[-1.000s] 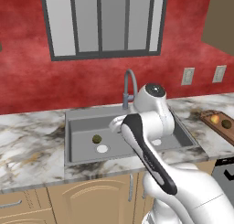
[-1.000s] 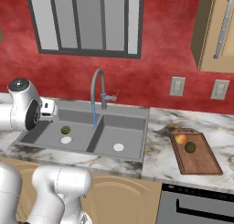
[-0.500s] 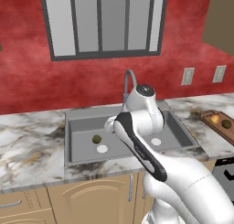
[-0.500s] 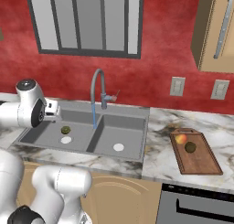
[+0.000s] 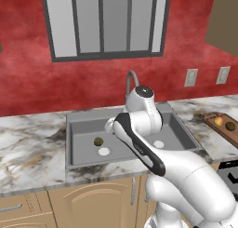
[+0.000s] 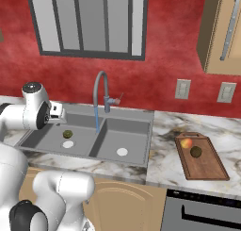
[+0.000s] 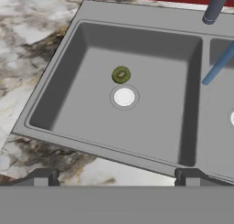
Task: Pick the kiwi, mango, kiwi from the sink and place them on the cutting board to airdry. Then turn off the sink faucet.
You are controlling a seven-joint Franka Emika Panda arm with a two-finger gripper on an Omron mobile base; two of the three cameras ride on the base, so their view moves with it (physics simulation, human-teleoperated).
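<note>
- You have the sink (image 6: 136, 119) set into the counter (image 6: 164, 154), faucet (image 6: 101, 91) behind the divider between basins.
- One kiwi (image 7: 121, 74) lies in the left basin, just behind its drain (image 7: 124, 97).
- To your right of the sink, the cutting board (image 6: 207, 166) lies on the counter, carrying the mango (image 6: 186, 143) and the other kiwi (image 6: 196, 152), side by side.

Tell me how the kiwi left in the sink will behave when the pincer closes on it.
The kiwi is small and round, so it may roll on the flat basin floor if nudged off-centre. Water runs from the faucet into the sink, so the skin may be slick. It lies beside the drain, apart from the walls, leaving room for open jaws.
</note>
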